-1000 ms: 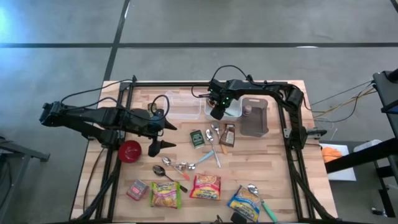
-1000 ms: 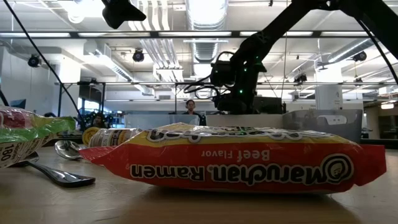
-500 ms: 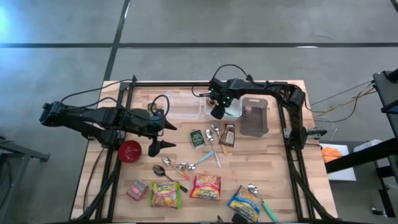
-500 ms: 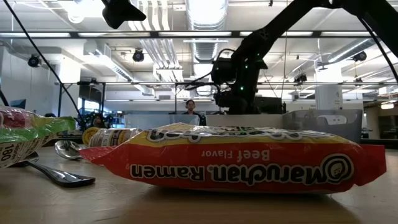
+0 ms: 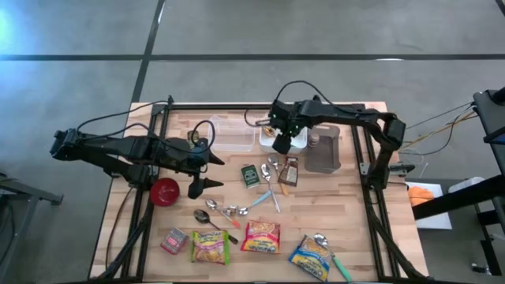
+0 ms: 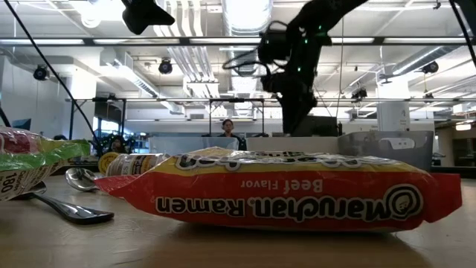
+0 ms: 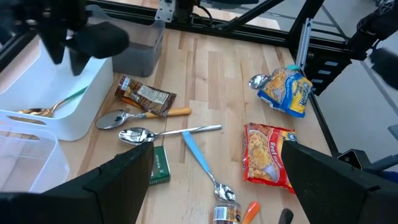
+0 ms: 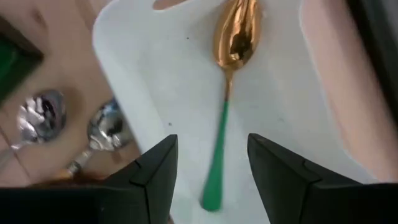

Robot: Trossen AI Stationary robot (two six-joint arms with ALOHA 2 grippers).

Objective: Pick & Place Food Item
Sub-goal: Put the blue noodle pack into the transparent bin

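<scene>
Several food packets lie flat on the wooden table: a beef ramen packet (image 5: 261, 236), a green-yellow packet (image 5: 210, 247), a blue-yellow packet (image 5: 310, 256), a brown packet (image 5: 289, 171) and a green box (image 5: 250, 175). My right gripper (image 8: 208, 180) hangs open above the white bin (image 5: 301, 145) with nothing between its fingers. A gold spoon with a green handle (image 8: 225, 118) lies on the bin's floor. At the table's left, my left gripper (image 5: 203, 173) waits open and raised, holding nothing.
A grey bin (image 5: 323, 150) stands right of the white bin and a clear container (image 5: 233, 134) stands left of it. A red bowl (image 5: 165, 190) sits by the left arm. Several loose spoons (image 5: 229, 211) lie mid-table. Black frame rails run along the table's edges.
My right gripper has risen straight out of the white bin and shifted a little toward the table's right edge. The green-handled spoon stays in the bin.
</scene>
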